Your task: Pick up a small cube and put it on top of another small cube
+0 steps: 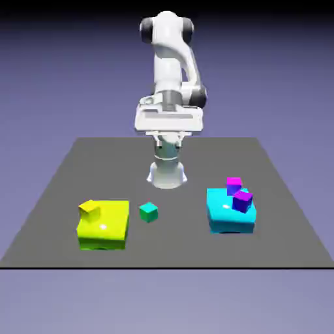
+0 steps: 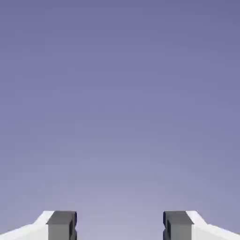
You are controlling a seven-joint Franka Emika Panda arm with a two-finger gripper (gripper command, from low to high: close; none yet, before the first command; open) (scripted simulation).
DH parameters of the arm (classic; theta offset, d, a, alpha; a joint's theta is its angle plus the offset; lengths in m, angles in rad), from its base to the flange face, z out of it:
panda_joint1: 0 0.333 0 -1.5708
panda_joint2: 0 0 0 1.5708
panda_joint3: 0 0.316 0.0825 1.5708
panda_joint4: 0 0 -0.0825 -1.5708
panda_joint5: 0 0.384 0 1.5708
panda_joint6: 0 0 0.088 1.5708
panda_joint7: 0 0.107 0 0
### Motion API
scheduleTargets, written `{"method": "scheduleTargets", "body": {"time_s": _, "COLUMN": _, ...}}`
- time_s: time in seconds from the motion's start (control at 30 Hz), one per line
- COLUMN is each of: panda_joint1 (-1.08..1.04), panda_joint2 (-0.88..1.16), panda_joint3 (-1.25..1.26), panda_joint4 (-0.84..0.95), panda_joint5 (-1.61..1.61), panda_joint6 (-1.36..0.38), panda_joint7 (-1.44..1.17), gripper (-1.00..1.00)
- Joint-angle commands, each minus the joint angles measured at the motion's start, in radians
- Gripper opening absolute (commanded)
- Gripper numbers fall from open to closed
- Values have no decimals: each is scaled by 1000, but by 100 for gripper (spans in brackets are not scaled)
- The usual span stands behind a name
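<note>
The grey desk (image 1: 65, 196) carries a yellow block (image 1: 104, 227) and a cyan block (image 1: 228, 215), both well below the raised jaws. The small teal cube (image 1: 149, 211) sits between them, apart from both. The gripper (image 2: 120, 227) jaws stand released, grasping nothing.

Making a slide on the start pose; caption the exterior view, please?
Arm raised at the table's far edge; teal-green cube lies untouched between yellow block and cyan block.
</note>
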Motion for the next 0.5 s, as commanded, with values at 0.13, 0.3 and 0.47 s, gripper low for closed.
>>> {"method": "scheduleTargets", "body": {"time_s": 0.13, "panda_joint1": -13, "panda_joint2": 181, "panda_joint3": -9, "panda_joint4": 12, "panda_joint5": -147, "panda_joint6": -194, "panda_joint7": -90, "gripper": 0}}
{"method": "scheduleTargets", "body": {"time_s": 0.3, "panda_joint1": -27, "panda_joint2": 362, "panda_joint3": -19, "panda_joint4": 24, "panda_joint5": -293, "panda_joint6": -388, "panda_joint7": -180, "gripper": 0}}
{"method": "scheduleTargets", "body": {"time_s": 0.47, "panda_joint1": -40, "panda_joint2": 544, "panda_joint3": -28, "panda_joint4": 36, "panda_joint5": -440, "panda_joint6": -583, "panda_joint7": -270, "gripper": 0}}
